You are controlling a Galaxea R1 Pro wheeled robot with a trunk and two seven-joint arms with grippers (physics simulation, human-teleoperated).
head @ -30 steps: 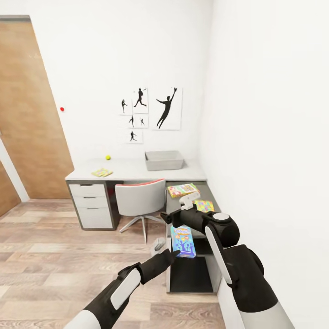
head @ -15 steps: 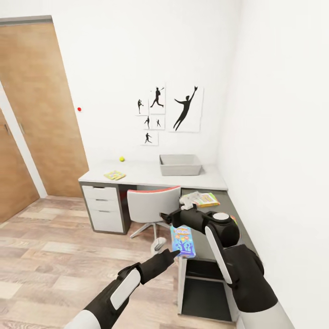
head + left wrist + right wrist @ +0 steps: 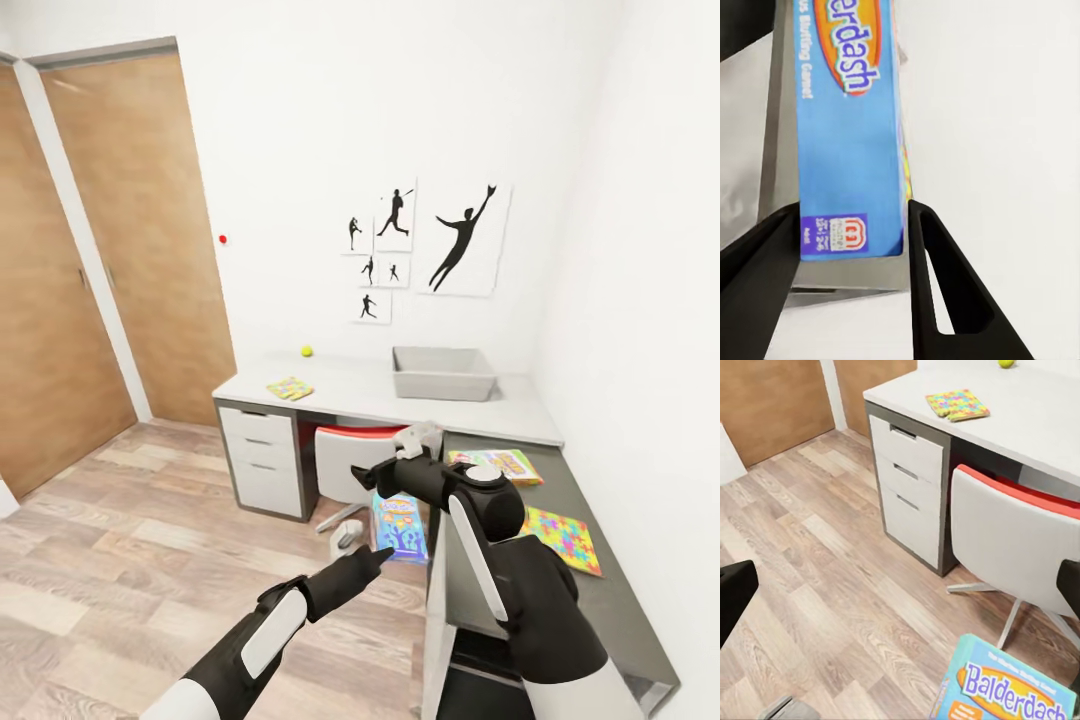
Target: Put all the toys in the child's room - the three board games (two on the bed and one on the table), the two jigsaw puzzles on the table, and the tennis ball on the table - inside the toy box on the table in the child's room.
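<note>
Left gripper (image 3: 851, 247) clamps blue board game (image 3: 400, 526); right gripper's state unreadable; toy box (image 3: 443, 374) interior hidden.

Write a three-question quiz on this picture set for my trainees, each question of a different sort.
1. True or false: the grey toy box on the table already holds the blue game box.
2. Which tool grips the blue game box? A left tool B right tool C neither
3. Fill in: the ball lies on the table beyond the small ____ box.

Key: 1 false; 2 A; 3 jigsaw
</note>
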